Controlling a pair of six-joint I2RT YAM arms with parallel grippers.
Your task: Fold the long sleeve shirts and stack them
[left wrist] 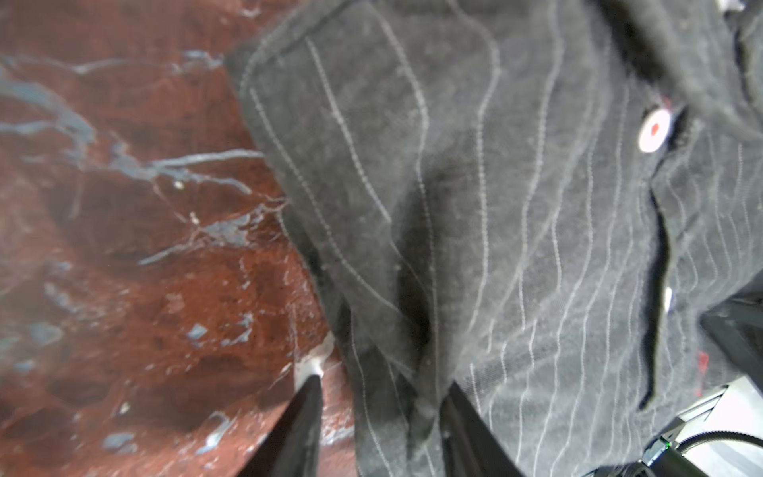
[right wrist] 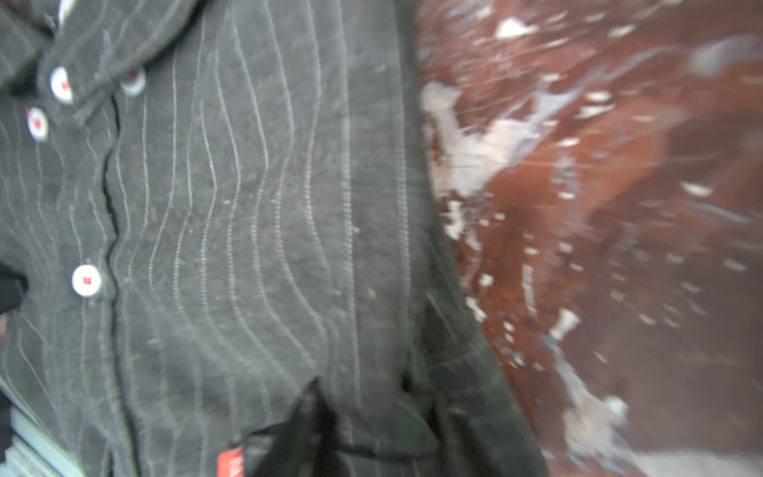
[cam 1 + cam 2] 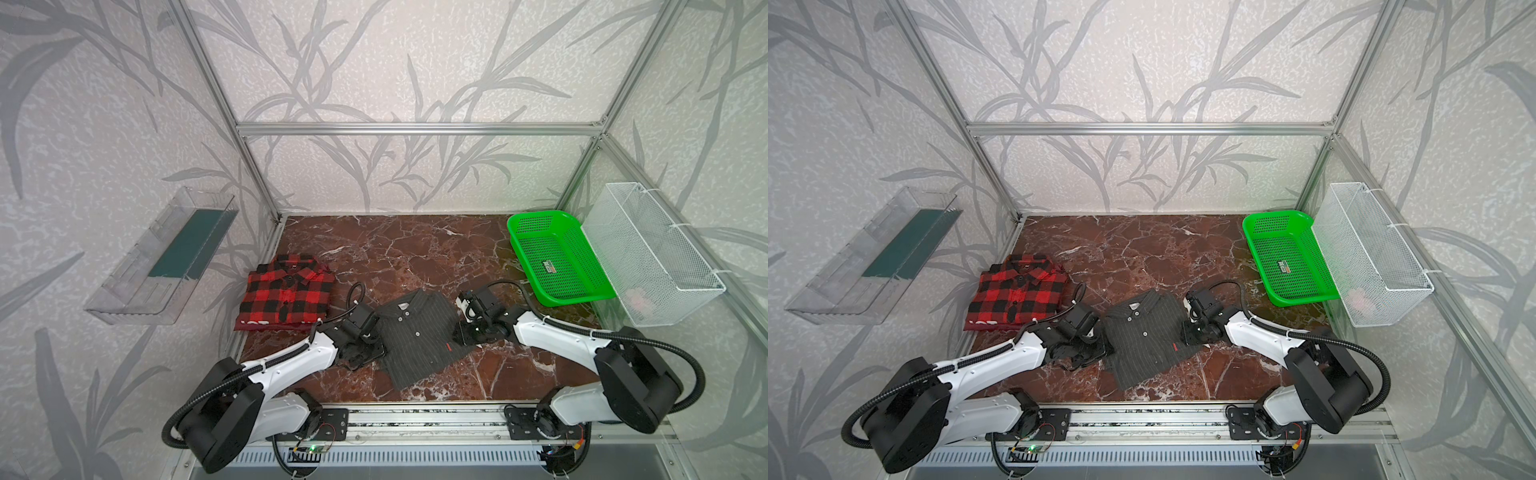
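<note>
The red-and-black plaid shirt (image 3: 286, 295) (image 3: 1017, 293) lies folded at the table's left side. The charcoal pinstriped shirt (image 3: 419, 332) (image 3: 1148, 332) lies folded, front up and buttons showing, in the middle near the front. My left gripper (image 3: 372, 353) (image 1: 384, 396) straddles its left edge. One of its fingers (image 1: 305, 417) is on the marble and a strip of table shows between that finger and the cloth. My right gripper (image 3: 459, 334) (image 2: 371, 404) is at the shirt's right edge, its jaws open with some of the fabric (image 2: 247, 227) between them.
A green plastic basket (image 3: 536, 216) stands at the back right of the marble table (image 3: 415, 257). A white wire basket (image 3: 656, 249) hangs on the right wall and a clear tray (image 3: 162, 257) on the left wall. The metal rail (image 3: 415, 415) runs along the front.
</note>
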